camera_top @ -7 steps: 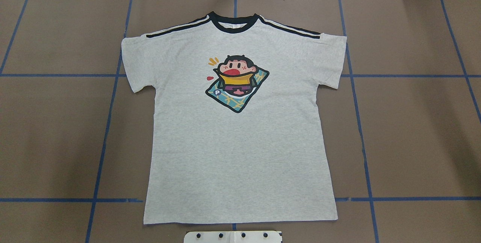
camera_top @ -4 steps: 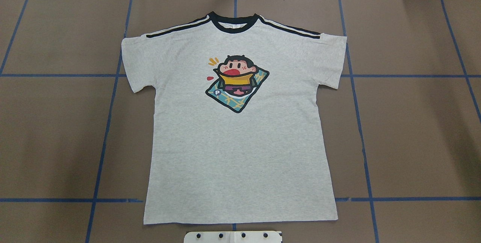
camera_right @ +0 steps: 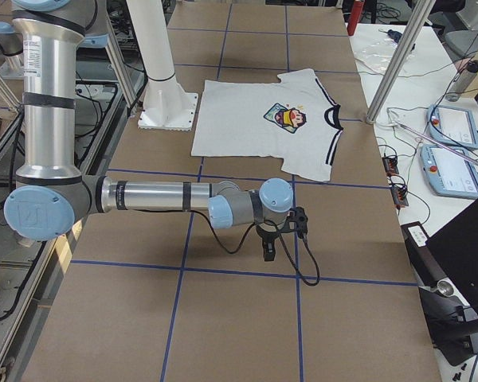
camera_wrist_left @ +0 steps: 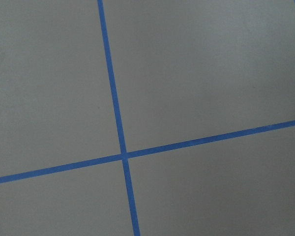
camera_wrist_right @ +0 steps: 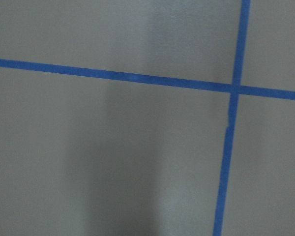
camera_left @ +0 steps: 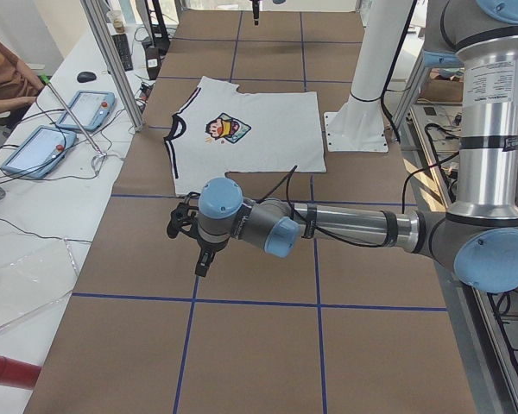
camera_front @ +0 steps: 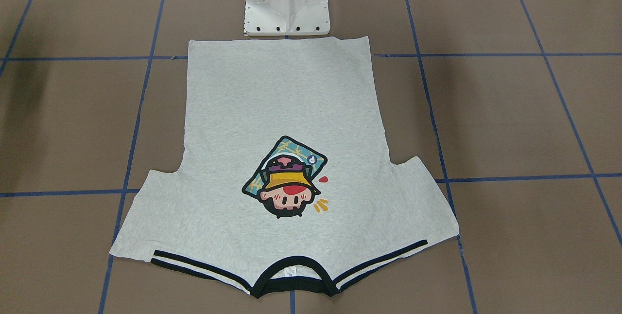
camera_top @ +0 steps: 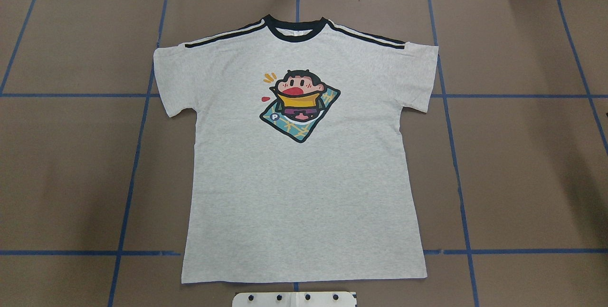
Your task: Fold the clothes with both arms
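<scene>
**Table** (camera_top: 522,178): brown, gridded with blue tape (camera_top: 456,174). It carried all the items below.

**Left arm** (camera_left: 354,228): stretched low over bare table on the robot's left side, well apart from the shirt.

**Right arm** (camera_right: 155,195): posed likewise on the robot's right side, also well apart from the shirt.

**Shirt** (camera_top: 299,193): lay flat at mid-table, print (camera_top: 299,107) upward and both sleeves spread. The collar (camera_top: 297,29) was on the far side from the robot, and the hem lay just beside the pedestal (camera_front: 286,3). No fold showed anywhere.

**Left fingers** (camera_left: 203,260): pointed down above the table and touched nothing. Whether they were spread or closed could not be told.

**Right fingers** (camera_right: 268,248): same entry, with their state equally unreadable.

**Wrist views:** only table and tape were recorded.

**Progress (judged):** at the very start, with nothing yet done. What remained was bringing both arms to the shirt, gripping the cloth, and making every fold.
</scene>
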